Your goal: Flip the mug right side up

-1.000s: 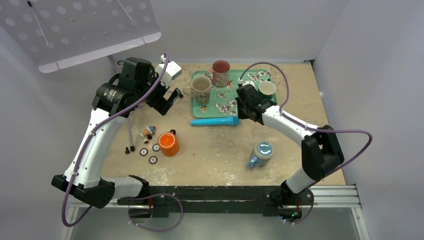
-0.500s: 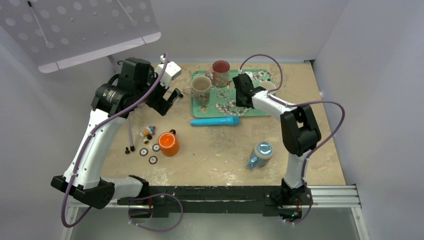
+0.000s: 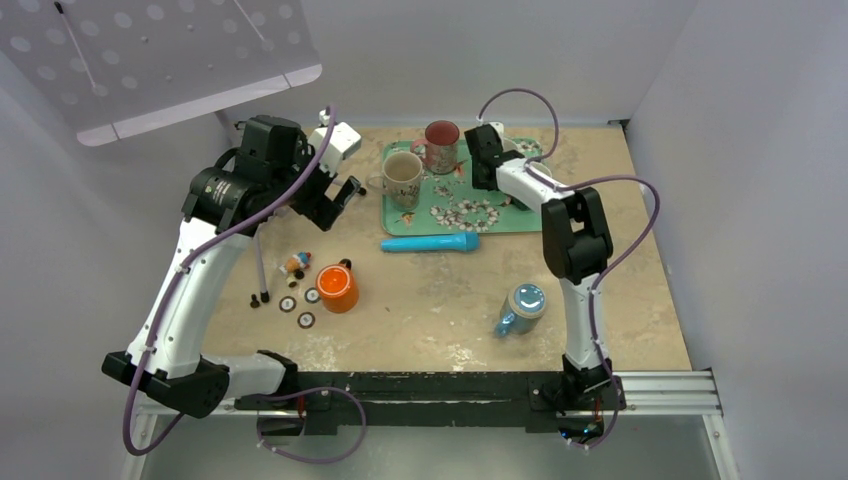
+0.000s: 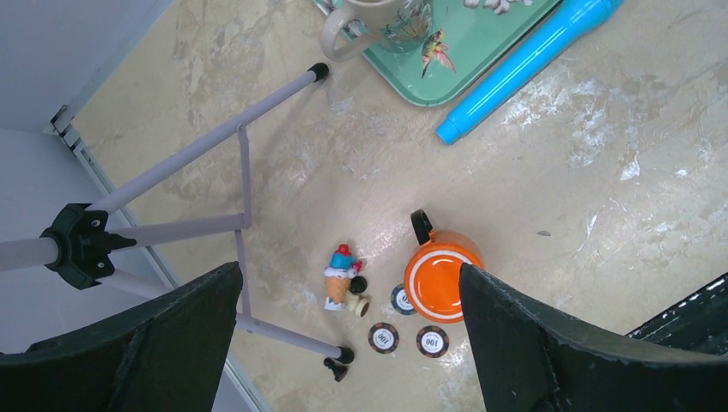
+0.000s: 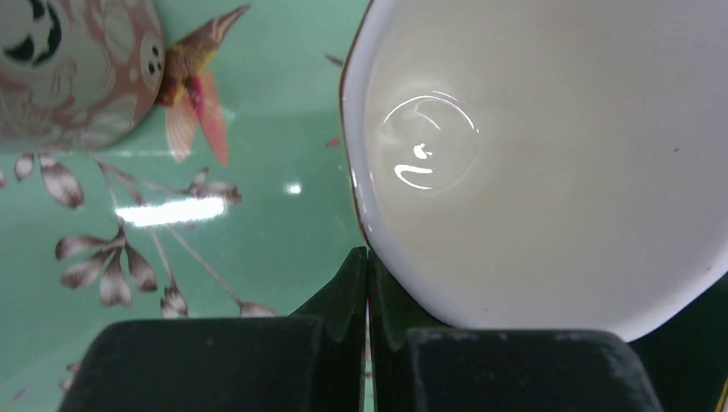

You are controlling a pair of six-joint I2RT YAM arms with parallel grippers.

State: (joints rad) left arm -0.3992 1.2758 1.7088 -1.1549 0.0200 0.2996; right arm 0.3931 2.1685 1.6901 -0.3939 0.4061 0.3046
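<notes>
Swung farther across the tray (image 3: 445, 212), the right claw (image 5: 367, 262) is pinched shut, empty, beside a white cup (image 5: 549, 154); the left claw (image 4: 349, 267) gapes empty over the upside-down mug (image 4: 440, 275), likely poised to grab it.

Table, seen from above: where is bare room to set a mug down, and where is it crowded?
Free: the middle patch bordered by the blue tube, orange mug and blue container; also the strip right of the tray. Crowded: the tray itself, and the tokens beside the orange mug.
</notes>
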